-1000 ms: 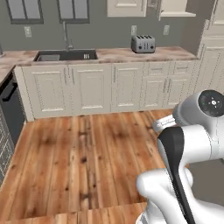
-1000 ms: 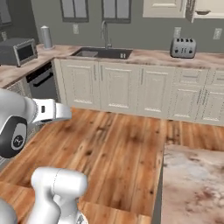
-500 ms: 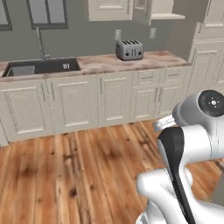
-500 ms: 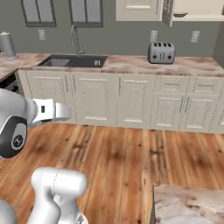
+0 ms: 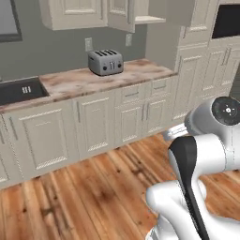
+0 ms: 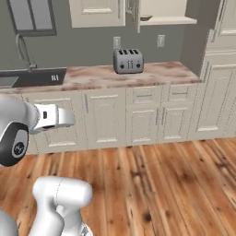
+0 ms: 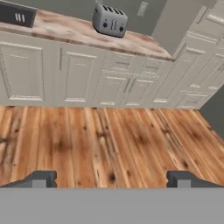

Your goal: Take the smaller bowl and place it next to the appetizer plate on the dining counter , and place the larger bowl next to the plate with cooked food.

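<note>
I see my gripper [image 7: 112, 180] with its two fingertips spread wide apart and nothing between them, pointing at bare wood floor [image 7: 100, 140]. Far ahead, a toaster [image 7: 110, 20] sits on the cabinet worktop [image 7: 65, 31]. I cannot tell which way either bowl or the dining counter lies from the gripper

Toaster [image 7: 110, 20] above wood floor [image 7: 105, 144].

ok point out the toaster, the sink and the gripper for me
toaster [image 6: 128, 61]: right base view, its front face.
sink [image 6: 32, 77]: right base view, dark basin.
gripper [image 7: 112, 178]: hand view, midway between its open fingertips.
</note>
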Controlling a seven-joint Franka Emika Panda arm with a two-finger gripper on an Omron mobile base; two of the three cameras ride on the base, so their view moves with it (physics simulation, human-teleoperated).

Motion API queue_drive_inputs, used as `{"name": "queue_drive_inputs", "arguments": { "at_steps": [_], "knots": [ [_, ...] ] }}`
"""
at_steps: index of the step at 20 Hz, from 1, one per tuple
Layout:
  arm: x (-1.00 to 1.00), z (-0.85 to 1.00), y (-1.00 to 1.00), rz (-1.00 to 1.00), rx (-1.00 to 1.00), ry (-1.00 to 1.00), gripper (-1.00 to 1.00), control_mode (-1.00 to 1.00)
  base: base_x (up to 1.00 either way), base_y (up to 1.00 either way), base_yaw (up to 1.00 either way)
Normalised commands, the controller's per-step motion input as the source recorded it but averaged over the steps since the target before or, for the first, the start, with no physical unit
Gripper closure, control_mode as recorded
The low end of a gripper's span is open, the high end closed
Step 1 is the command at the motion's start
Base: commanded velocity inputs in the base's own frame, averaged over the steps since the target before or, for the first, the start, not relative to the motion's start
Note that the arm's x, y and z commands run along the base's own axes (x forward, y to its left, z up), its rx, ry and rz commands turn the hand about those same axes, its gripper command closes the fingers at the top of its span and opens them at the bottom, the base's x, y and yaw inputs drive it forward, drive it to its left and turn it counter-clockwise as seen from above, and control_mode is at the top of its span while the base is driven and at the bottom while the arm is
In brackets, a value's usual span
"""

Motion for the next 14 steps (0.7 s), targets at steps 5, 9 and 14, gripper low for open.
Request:
{"name": "queue_drive_inputs", "arguments": {
  "at_steps": [5, 9, 14],
  "knots": [
    [0.00, 0.00, 0.00, 0.00, 0.00, 0.00, -1.00, 1.00, 1.00, -0.03, -0.42],
    [0.00, 0.00, 0.00, 0.00, 0.00, 0.00, -1.00, 1.00, 1.00, -0.11, -0.31],
    [0.00, 0.00, 0.00, 0.00, 0.00, 0.00, -1.00, 1.00, 1.00, -0.30, -0.12]
  ]
}}
